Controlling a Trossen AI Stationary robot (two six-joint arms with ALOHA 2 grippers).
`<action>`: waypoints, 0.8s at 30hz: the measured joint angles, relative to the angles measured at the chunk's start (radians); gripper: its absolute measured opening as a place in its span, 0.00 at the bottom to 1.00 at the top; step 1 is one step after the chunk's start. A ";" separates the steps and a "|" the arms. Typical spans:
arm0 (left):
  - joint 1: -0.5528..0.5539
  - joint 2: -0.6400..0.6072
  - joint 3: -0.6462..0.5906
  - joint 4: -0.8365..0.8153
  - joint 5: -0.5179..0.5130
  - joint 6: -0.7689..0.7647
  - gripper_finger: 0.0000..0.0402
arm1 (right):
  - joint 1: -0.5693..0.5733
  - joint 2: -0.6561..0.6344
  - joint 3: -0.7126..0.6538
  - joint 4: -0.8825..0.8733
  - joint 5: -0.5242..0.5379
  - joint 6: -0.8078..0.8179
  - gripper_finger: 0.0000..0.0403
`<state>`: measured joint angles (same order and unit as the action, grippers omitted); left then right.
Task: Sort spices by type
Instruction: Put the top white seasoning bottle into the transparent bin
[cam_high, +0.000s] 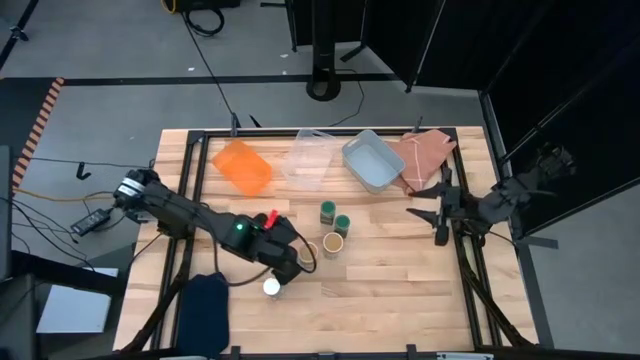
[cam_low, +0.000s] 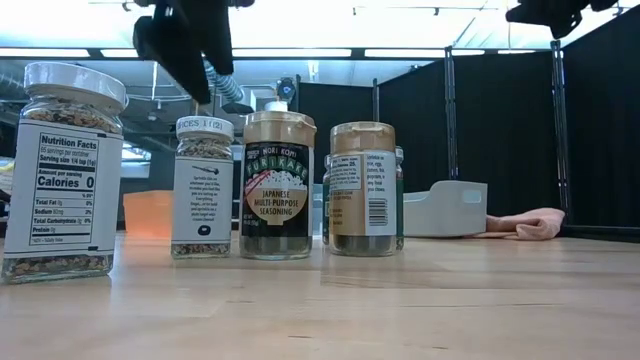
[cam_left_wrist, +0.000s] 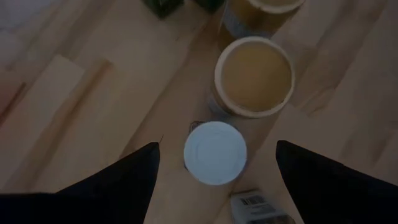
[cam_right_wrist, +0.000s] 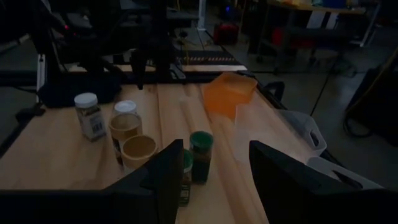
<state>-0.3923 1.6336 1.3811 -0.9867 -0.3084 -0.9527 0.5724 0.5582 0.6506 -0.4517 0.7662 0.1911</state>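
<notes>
Six spice jars stand upright on the wooden table. One white-lidded jar (cam_left_wrist: 215, 152) stands right below my left gripper (cam_left_wrist: 214, 171), which is open and hovers above it, clear of the lid (cam_low: 203, 125). The gripper's body hides this jar in the high view. The other white-lidded jar (cam_high: 271, 287) stands nearer the table's front edge. Two tan-topped jars (cam_high: 333, 243) (cam_left_wrist: 254, 76) stand side by side just beyond. Two green-lidded jars (cam_high: 327, 211) (cam_high: 343, 223) stand farther back. My right gripper (cam_high: 425, 212) waits open at the right, above the table.
An orange tray (cam_high: 242, 165), a clear tray (cam_high: 310, 158) and a grey-blue tray (cam_high: 372, 160) stand in a row along the far edge, with a pink cloth (cam_high: 425, 155) to their right. A dark blue bundle (cam_high: 205, 310) lies at the near left corner.
</notes>
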 joint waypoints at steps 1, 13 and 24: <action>0.000 0.012 0.000 0.000 0.002 -0.002 0.82 | 0.000 0.004 0.000 0.000 0.000 0.001 0.47; 0.008 0.065 0.000 -0.002 0.038 0.003 0.82 | 0.000 0.040 0.000 0.000 0.000 0.001 0.47; 0.013 0.065 -0.094 0.060 0.050 0.006 0.82 | 0.000 0.064 0.000 0.000 0.000 0.001 0.47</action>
<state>-0.3790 1.6985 1.2869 -0.9268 -0.2584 -0.9466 0.5724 0.6217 0.6502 -0.4512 0.7658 0.1925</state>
